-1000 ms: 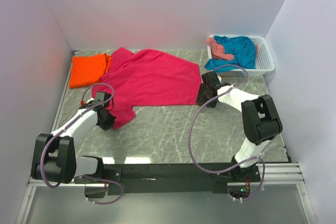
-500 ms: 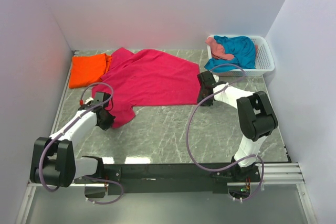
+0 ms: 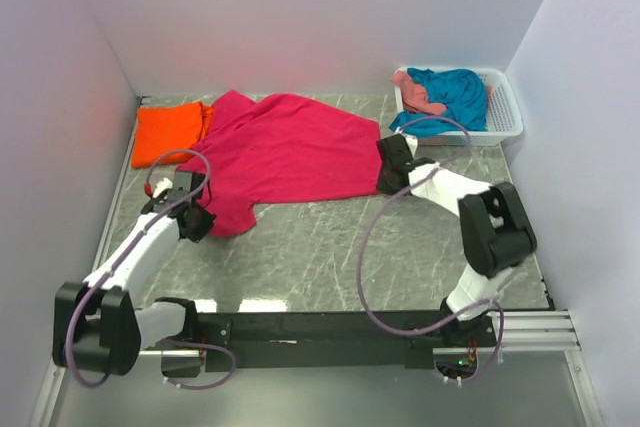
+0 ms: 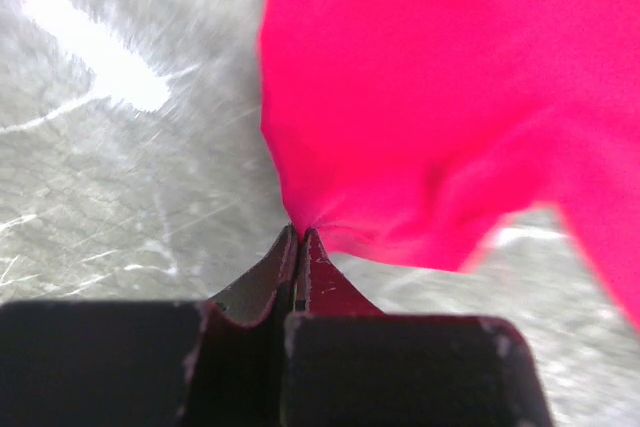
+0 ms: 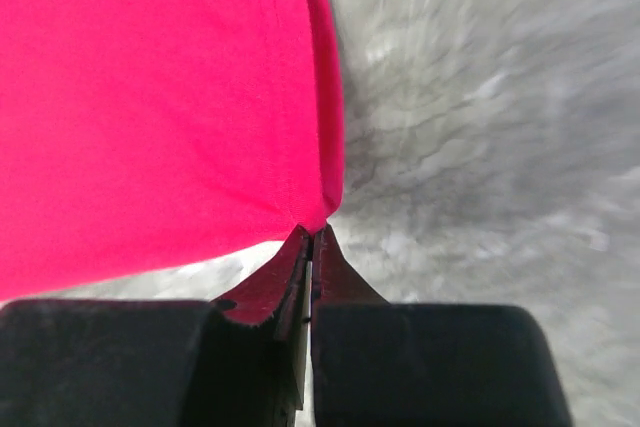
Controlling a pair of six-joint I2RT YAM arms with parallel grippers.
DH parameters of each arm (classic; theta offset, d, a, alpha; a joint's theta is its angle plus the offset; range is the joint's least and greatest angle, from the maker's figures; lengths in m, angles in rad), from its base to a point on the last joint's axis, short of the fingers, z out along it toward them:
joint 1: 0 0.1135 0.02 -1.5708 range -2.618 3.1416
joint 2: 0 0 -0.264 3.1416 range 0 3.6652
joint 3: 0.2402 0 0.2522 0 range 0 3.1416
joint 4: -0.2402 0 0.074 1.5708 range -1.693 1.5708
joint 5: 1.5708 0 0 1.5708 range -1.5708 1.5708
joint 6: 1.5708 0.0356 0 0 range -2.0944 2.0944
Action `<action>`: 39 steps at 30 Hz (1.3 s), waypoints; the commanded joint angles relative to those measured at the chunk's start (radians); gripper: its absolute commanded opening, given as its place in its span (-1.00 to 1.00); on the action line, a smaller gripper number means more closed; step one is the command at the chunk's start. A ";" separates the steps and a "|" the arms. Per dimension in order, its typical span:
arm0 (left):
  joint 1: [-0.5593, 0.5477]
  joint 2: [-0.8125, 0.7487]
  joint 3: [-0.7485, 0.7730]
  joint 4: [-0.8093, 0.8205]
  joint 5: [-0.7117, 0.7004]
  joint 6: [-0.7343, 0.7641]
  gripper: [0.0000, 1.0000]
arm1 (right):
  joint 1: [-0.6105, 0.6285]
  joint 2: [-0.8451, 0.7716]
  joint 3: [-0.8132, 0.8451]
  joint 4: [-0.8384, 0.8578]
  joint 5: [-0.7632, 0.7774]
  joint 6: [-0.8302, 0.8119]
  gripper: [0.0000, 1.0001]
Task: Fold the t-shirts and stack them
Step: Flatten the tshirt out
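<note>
Tabletop (image 3: 330, 242) grey marbled, walls (image 3: 300, 17) pale lilac; left end effector (image 4: 300, 235), right end effector (image 5: 312, 235) both pinching magenta t-shirt (image 3: 290, 147) corners.

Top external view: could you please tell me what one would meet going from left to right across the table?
First the orange t-shirt → magenta t-shirt → right gripper, pinching that shirt's near right corner → white basket holding more cloth.
</note>
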State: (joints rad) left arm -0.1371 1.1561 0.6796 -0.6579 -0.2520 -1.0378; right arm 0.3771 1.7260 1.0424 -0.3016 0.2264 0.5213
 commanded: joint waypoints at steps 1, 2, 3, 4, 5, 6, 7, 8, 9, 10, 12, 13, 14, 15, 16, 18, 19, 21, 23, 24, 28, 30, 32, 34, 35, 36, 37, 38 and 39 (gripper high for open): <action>-0.001 -0.090 0.115 -0.026 -0.073 -0.007 -0.99 | 0.008 -0.187 -0.010 0.084 0.088 -0.041 -1.00; -0.001 -0.120 0.164 -0.034 -0.078 -0.002 -0.99 | 0.008 -0.256 -0.013 0.087 0.103 -0.052 -1.00; -0.002 -0.136 0.191 -0.046 -0.082 0.002 -0.99 | 0.008 -0.293 -0.015 0.087 0.108 -0.058 -1.00; -0.005 -0.153 0.219 -0.055 -0.093 0.004 -0.99 | 0.008 -0.330 -0.013 0.087 0.114 -0.064 -1.00; -0.007 -0.183 0.274 -0.062 -0.121 0.007 -0.99 | 0.008 -0.404 -0.013 0.087 0.120 -0.081 -1.00; -0.009 -0.200 0.302 -0.068 -0.137 0.010 -0.99 | 0.008 -0.442 -0.005 0.079 0.125 -0.089 -1.00; -0.010 -0.217 0.357 -0.078 -0.162 0.022 -0.99 | 0.008 -0.516 -0.001 0.075 0.131 -0.104 -1.00; -0.010 -0.251 0.386 -0.080 -0.170 0.033 -0.99 | 0.008 -0.552 0.010 0.070 0.137 -0.112 -1.00; -0.012 -0.266 0.414 -0.083 -0.174 0.044 -0.99 | 0.008 -0.587 0.016 0.058 0.140 -0.119 -1.00; -0.012 -0.297 0.472 -0.083 -0.179 0.062 -0.99 | 0.008 -0.650 0.024 0.050 0.142 -0.135 -1.00; -0.012 -0.326 0.526 -0.062 -0.167 0.084 -0.99 | 0.008 -0.709 0.054 0.018 0.136 -0.145 -1.00; -0.013 -0.338 0.578 -0.034 -0.149 0.113 -0.99 | 0.008 -0.762 0.065 0.007 0.130 -0.156 -1.00; -0.012 -0.360 0.606 -0.020 -0.121 0.126 -0.99 | 0.008 -0.787 0.097 -0.023 0.125 -0.161 -1.00; -0.012 -0.368 0.633 -0.010 -0.112 0.142 -0.99 | 0.008 -0.810 0.116 -0.040 0.117 -0.162 -1.00; -0.012 -0.375 0.699 -0.002 -0.107 0.171 -0.99 | 0.008 -0.857 0.136 -0.059 0.110 -0.168 -1.00; -0.012 -0.375 0.776 -0.017 -0.107 0.197 -0.99 | 0.008 -0.904 0.198 -0.120 0.090 -0.173 -1.00; -0.012 -0.372 0.854 -0.028 -0.105 0.221 -0.99 | 0.008 -0.952 0.218 -0.135 0.084 -0.178 -1.00; -0.012 -0.375 0.922 -0.034 -0.084 0.252 -0.99 | 0.008 -1.002 0.267 -0.175 0.062 -0.178 -1.00; -0.012 -0.383 1.012 -0.028 -0.064 0.288 -0.99 | 0.008 -1.068 0.313 -0.209 0.016 -0.172 -1.00; -0.012 -0.386 1.040 -0.022 -0.032 0.298 -0.99 | 0.008 -1.086 0.330 -0.224 0.001 -0.172 -1.00; -0.007 -0.412 1.168 0.029 0.075 0.335 -0.99 | 0.008 -1.172 0.430 -0.312 -0.076 -0.162 -1.00; 0.004 -0.408 1.219 0.026 0.095 0.343 -0.99 | 0.006 -1.210 0.455 -0.347 -0.099 -0.161 -1.00; 0.013 -0.389 1.302 0.021 0.129 0.366 -0.99 | 0.006 -1.232 0.487 -0.367 -0.119 -0.162 -1.00; 0.022 -0.362 1.375 0.015 0.190 0.386 -0.99 | 0.006 -1.247 0.519 -0.378 -0.127 -0.165 -1.00; 0.025 -0.351 1.394 0.017 0.201 0.389 -0.99 | 0.006 -1.247 0.528 -0.393 -0.119 -0.167 -1.00; 0.030 -0.340 1.419 0.018 0.210 0.392 -0.99 | 0.005 -1.244 0.534 -0.399 -0.111 -0.165 -1.00; 0.030 -0.317 1.423 0.027 0.214 0.395 -0.99 | 0.006 -1.240 0.544 -0.403 -0.104 -0.168 -1.00; 0.030 -0.305 1.422 0.032 0.206 0.395 -0.99 | 0.006 -1.235 0.544 -0.409 -0.090 -0.168 -1.00; 0.030 -0.293 1.413 0.040 0.200 0.394 -0.99 | 0.006 -1.221 0.542 -0.410 -0.052 -0.168 -1.00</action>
State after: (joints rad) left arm -0.1154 0.7807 2.0964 -0.6659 -0.0685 -0.6865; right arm 0.3836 0.4698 1.5715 -0.6640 0.1112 0.3687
